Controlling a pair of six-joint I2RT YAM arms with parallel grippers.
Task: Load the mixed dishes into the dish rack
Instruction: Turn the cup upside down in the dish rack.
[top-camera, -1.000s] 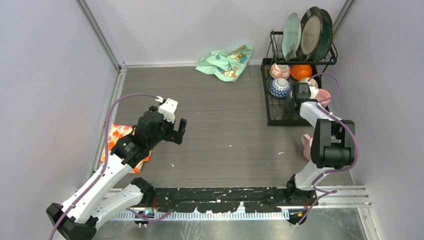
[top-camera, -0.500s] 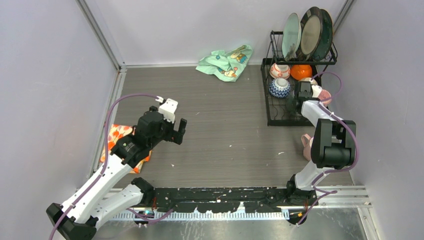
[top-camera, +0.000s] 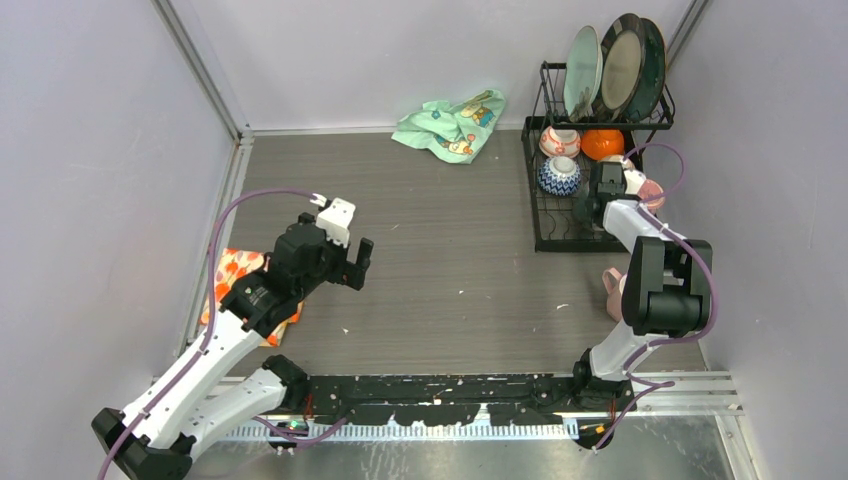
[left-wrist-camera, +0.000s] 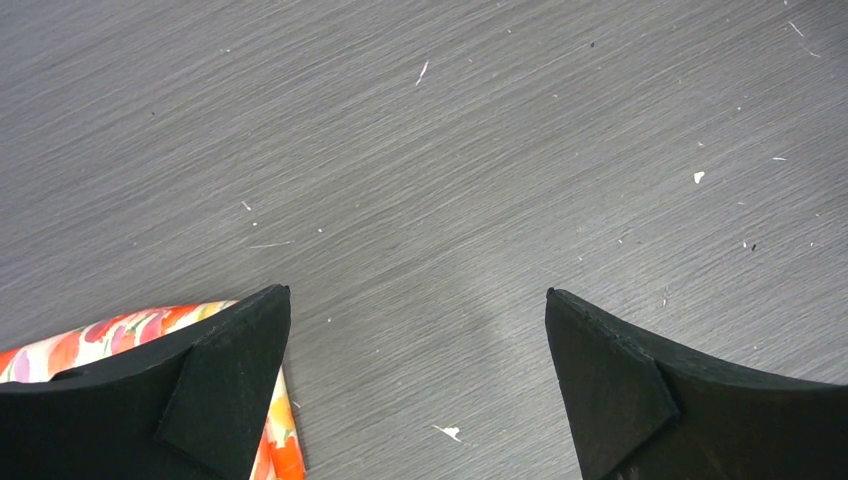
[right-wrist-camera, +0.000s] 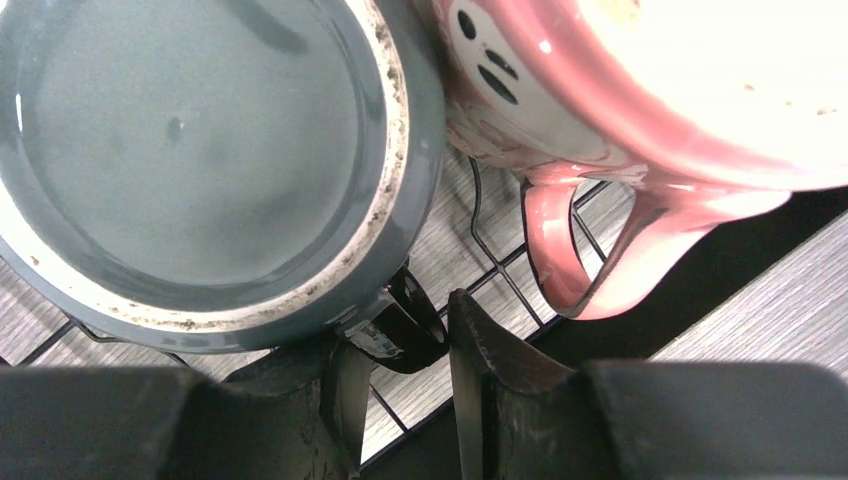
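The black wire dish rack (top-camera: 545, 240) stands at the back right, with the pale green plate (top-camera: 582, 72), dark-rimmed beige plate (top-camera: 620, 65) and dark blue-green plate (top-camera: 652, 70) upright on its upper shelf. The white bowl (top-camera: 558, 140), orange bowl (top-camera: 602, 143) and blue patterned bowl (top-camera: 560, 175) sit in the lower basket. My right gripper (top-camera: 602, 185) is down in the basket. In the right wrist view it (right-wrist-camera: 400, 325) is shut on the handle of the dark green cup (right-wrist-camera: 200, 150), which rests on the wire floor (right-wrist-camera: 490, 275) beside a pink cup (right-wrist-camera: 620, 110). My left gripper (top-camera: 355, 262) (left-wrist-camera: 417, 291) is open and empty over the table.
A second pink cup (top-camera: 610, 283) lies on the table by my right arm. The mint-green cloth (top-camera: 450, 122) lies at the back centre. The orange floral cloth (top-camera: 232, 272) lies under my left arm and shows at the lower left of the left wrist view (left-wrist-camera: 120, 335). Walls close in both sides.
My right gripper has moved a little farther back into the rack's lower basket. The left arm has not moved.
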